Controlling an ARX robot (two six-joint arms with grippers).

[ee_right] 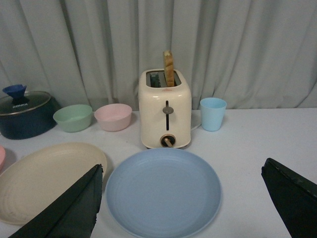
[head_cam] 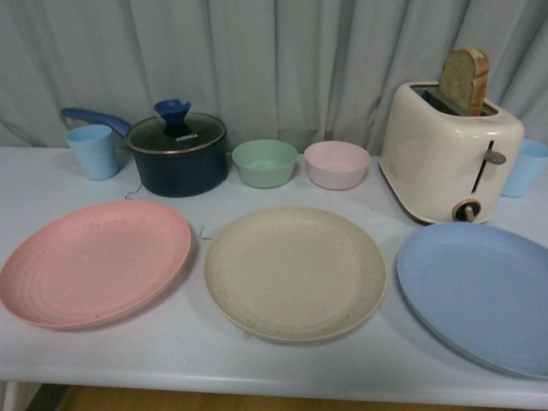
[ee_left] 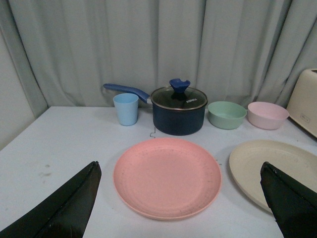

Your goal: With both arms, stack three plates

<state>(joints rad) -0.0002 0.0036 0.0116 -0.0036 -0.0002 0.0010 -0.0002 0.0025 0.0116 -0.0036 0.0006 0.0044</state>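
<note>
Three plates lie side by side along the table's front: a speckled pink plate (head_cam: pixel 94 261) on the left, a speckled beige plate (head_cam: pixel 294 272) in the middle, a light blue plate (head_cam: pixel 484 294) on the right. None overlaps another. Neither arm shows in the front view. My left gripper (ee_left: pixel 181 198) hangs open above and short of the pink plate (ee_left: pixel 167 177), with the beige plate (ee_left: pixel 270 171) beside it. My right gripper (ee_right: pixel 183 198) is open above and short of the blue plate (ee_right: pixel 163 193), with the beige plate (ee_right: pixel 47 181) off to one side. Nothing sits between either pair of fingers.
Behind the plates stand a light blue cup (head_cam: pixel 92 151), a dark blue lidded pot (head_cam: pixel 177 154), a green bowl (head_cam: pixel 265 163), a pink bowl (head_cam: pixel 336 164), a cream toaster (head_cam: pixel 449 152) holding bread, and another blue cup (head_cam: pixel 524 168). A grey curtain hangs behind.
</note>
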